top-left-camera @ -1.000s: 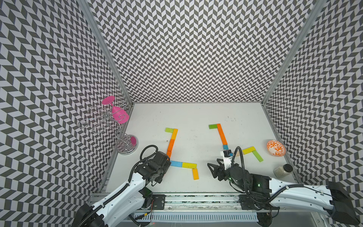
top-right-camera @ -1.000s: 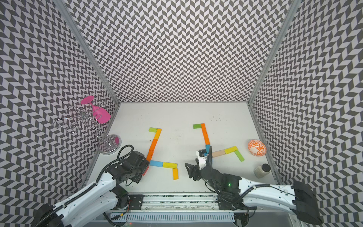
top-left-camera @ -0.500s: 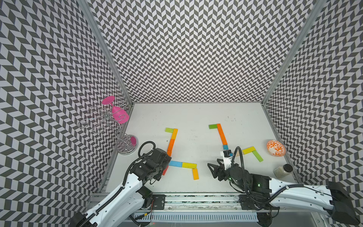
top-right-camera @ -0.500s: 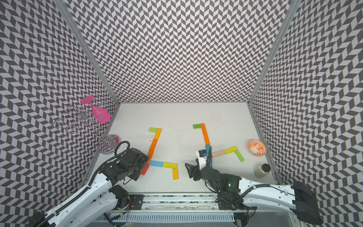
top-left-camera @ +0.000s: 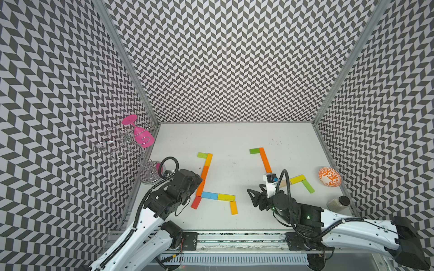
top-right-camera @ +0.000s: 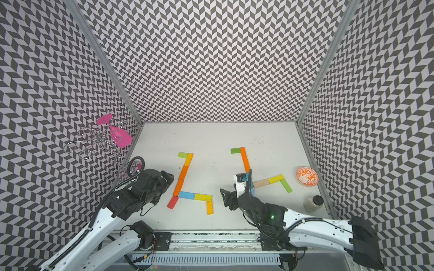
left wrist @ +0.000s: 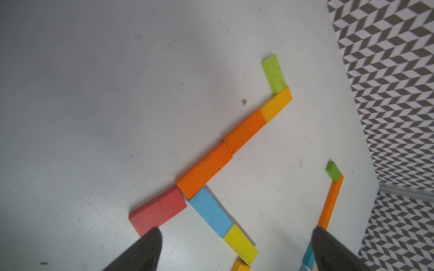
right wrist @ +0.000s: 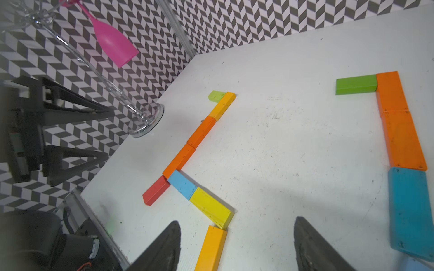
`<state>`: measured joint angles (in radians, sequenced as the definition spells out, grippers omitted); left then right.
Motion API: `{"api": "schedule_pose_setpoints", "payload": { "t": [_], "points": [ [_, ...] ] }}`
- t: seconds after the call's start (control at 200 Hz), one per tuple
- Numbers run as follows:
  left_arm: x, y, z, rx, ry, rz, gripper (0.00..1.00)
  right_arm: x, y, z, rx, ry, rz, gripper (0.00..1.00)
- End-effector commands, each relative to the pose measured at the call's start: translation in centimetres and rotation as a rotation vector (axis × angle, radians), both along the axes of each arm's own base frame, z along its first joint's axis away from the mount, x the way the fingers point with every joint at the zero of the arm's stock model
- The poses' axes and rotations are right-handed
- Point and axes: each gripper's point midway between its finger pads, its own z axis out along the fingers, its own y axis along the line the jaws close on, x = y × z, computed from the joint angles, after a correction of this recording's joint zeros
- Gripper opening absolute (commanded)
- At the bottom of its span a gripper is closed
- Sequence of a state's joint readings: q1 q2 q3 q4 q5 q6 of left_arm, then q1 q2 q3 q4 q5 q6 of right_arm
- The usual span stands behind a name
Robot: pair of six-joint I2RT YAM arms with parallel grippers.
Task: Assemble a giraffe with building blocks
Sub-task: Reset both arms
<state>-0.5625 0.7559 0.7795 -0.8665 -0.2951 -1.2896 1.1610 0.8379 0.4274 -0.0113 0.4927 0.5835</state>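
Note:
Two flat block figures lie on the white table (top-left-camera: 234, 138). The left one runs from a light green block (top-left-camera: 202, 154) down an orange neck (top-left-camera: 204, 174) to a blue block (top-left-camera: 209, 195), a yellow block (top-left-camera: 226, 197) and an orange leg (top-left-camera: 233, 207). A red block (top-left-camera: 196, 202) lies free at the neck's lower end. My left gripper (top-left-camera: 191, 185) hovers beside it, open and empty; one fingertip (left wrist: 152, 237) shows just short of the red block (left wrist: 157, 211). My right gripper (top-left-camera: 254, 199) stands open and empty, to the right of the orange leg (right wrist: 211, 248). The right figure has an orange neck (top-left-camera: 265, 160).
A wire rack (top-left-camera: 122, 143) holding a pink glass (top-left-camera: 141, 138) stands at the left wall, its base (top-left-camera: 150, 174) close to my left arm. An orange patterned bowl (top-left-camera: 329, 176) and a dark-lidded jar (top-left-camera: 338, 203) sit at the right edge.
My left gripper has opened wide and drawn back from the red block, which now lies uncovered on the table. The right arm has moved only slightly.

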Motion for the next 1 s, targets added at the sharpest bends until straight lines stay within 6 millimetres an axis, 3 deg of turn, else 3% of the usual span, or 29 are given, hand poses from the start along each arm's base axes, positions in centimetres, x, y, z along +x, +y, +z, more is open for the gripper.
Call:
{"api": "schedule_pose_setpoints", "payload": {
  "t": [0.0, 0.14, 0.215, 0.27, 0.366, 0.486, 0.596, 0.816, 0.992],
  "points": [
    [4.0, 0.9, 5.9, 0.222, -0.234, -0.045, 1.0, 2.6, -1.2, 2.7, 0.003, -0.075, -0.067, 0.74],
    [7.7, -0.2, 11.6, 0.391, -0.51, -0.13, 1.0, 6.4, -4.9, 5.0, -0.021, -0.148, -0.184, 0.75],
    [8.8, -0.1, 13.6, 0.47, -0.648, -0.128, 1.0, 8.4, -7.5, 6.3, -0.046, -0.192, -0.263, 0.75],
    [9.5, 0.5, 14.0, 0.523, -0.715, -0.111, 1.0, 9.8, -9.9, 7.1, -0.053, -0.219, -0.327, 0.75],
    [10.7, 3.0, 12.7, 0.585, -0.732, -0.045, 1.0, 11.8, -14.8, 7.9, -0.064, -0.253, -0.46, 0.75],
    [11.6, 6.6, 9.4, 0.596, -0.675, 0.039, 1.0, 13.1, -21.4, 7.9, -0.054, -0.281, -0.654, 0.75],
    [11.2, 8.3, 8.0, 0.609, -0.684, 0.102, 1.0, 13.5, -24.7, 7.1, -0.014, -0.3, -0.734, 0.76],
    [9.8, 10.5, 5.6, 0.701, -0.65, 0.202, 1.0, 13.9, -28.3, 5.1, -0.12, -0.327, -0.846, 0.82],
    [9.5, 11.4, 3.1, 0.769, -0.611, 0.227, 1.0, 13.9, -29.1, 3.5, -0.142, -0.367, -0.876, 0.84]
  ]
}}
